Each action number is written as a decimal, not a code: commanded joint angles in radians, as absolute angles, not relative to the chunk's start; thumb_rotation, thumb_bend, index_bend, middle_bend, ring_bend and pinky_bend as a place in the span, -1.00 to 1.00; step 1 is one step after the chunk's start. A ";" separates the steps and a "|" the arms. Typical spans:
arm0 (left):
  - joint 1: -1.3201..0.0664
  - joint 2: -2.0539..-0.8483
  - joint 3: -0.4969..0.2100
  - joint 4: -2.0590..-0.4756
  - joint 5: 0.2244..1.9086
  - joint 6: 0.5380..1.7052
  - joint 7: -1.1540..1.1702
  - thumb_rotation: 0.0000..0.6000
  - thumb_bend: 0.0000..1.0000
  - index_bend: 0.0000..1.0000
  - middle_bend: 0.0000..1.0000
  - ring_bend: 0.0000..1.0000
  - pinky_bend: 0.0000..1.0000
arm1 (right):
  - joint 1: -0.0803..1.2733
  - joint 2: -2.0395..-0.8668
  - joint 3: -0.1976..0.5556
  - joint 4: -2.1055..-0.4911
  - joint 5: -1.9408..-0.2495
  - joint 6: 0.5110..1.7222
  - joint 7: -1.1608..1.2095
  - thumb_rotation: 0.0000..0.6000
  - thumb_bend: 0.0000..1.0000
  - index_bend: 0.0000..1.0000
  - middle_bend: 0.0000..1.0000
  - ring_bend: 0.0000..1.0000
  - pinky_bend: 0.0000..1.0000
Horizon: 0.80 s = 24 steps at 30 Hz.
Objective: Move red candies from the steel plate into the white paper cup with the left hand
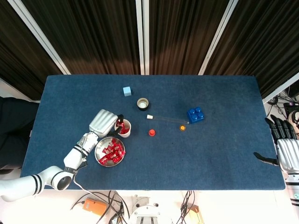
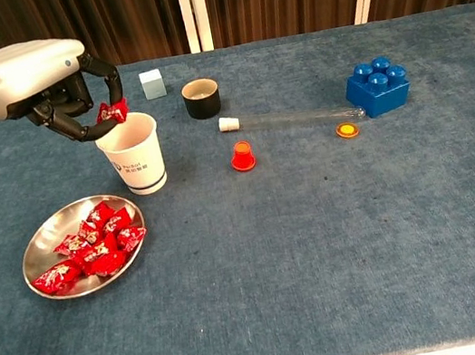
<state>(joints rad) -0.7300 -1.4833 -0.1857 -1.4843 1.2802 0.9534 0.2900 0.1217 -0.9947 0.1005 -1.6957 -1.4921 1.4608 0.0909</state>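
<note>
red candies (image 2: 94, 249) heaped in steel plate (image 2: 42, 244), just beside white paper cup (image 2: 134, 153) | left hand (image 2: 66, 93) above cup rim, pinching one red candy (image 2: 113, 112) | right hand (image 1: 285, 147) far from cup, off the table edge, fingers apart, holding nothing

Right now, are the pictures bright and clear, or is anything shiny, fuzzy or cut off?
Head view: light is even, shadows are soft, and the right hand is cut off by the edge. Chest view: sharp and bright; the steel plate gleams a little on its rim, and the white paper cup throws only a faint shadow. The left hand holding a red candy looks crisp, not blurred.
</note>
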 commanded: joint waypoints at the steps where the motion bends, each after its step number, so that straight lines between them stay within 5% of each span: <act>1: -0.720 -1.482 -0.180 -1.500 1.260 0.974 0.315 1.00 -0.59 -0.16 0.94 0.82 0.65 | 0.124 -0.996 0.101 -1.696 -1.492 1.458 0.089 1.00 -0.81 -1.00 -1.00 -1.00 -1.00; 16: -0.523 -1.348 -0.075 -1.656 1.428 1.276 0.243 1.00 -0.63 -0.23 0.94 0.80 0.65 | 0.136 -0.983 0.115 -1.714 -1.501 1.464 0.072 1.00 -0.80 -1.00 -1.00 -1.00 -1.00; 24: -0.455 -1.339 0.033 -1.676 1.452 1.259 0.288 0.93 -0.63 -0.23 0.93 0.80 0.65 | 0.146 -0.980 0.117 -1.728 -1.501 1.455 0.055 1.00 -0.80 -1.00 -1.00 -1.00 -1.00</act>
